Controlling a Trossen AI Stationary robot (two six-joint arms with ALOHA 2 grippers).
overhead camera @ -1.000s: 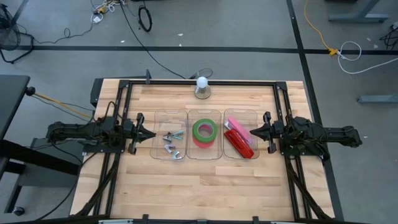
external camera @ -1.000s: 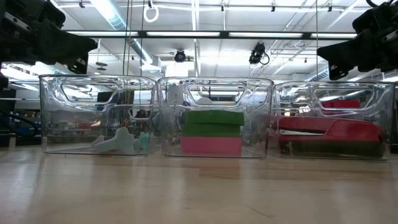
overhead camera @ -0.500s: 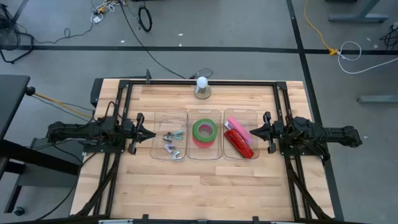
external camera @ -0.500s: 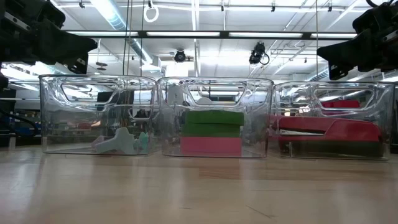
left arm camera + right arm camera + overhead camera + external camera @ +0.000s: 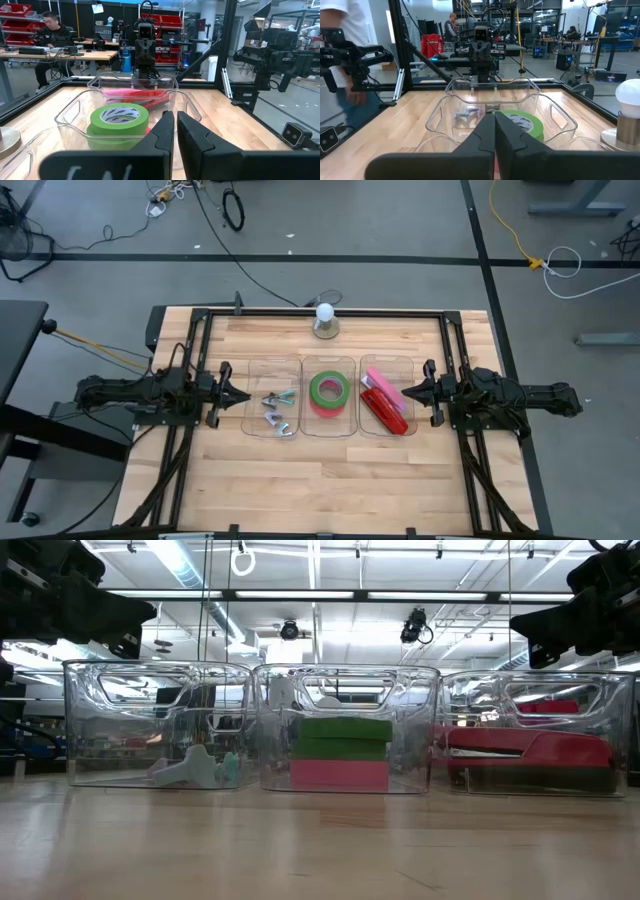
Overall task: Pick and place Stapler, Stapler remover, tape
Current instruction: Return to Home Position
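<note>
Three bins hold everything — the tape, probably a light, stiff ring, looks best pinched across its wall; left gripper and right gripper rest empty, fingers pressed together.

Left arm and right arm: matte black, built of blocky jointed segments. Left claw and right claw: two black wedge-shaped fingers tapering to points, on a broad black crossbar, the left one bearing blurred pale markings.

Green tape, red-pink roll beneath — a red stapler, a pink stapler — clear bins, pale wood-grain table.
</note>
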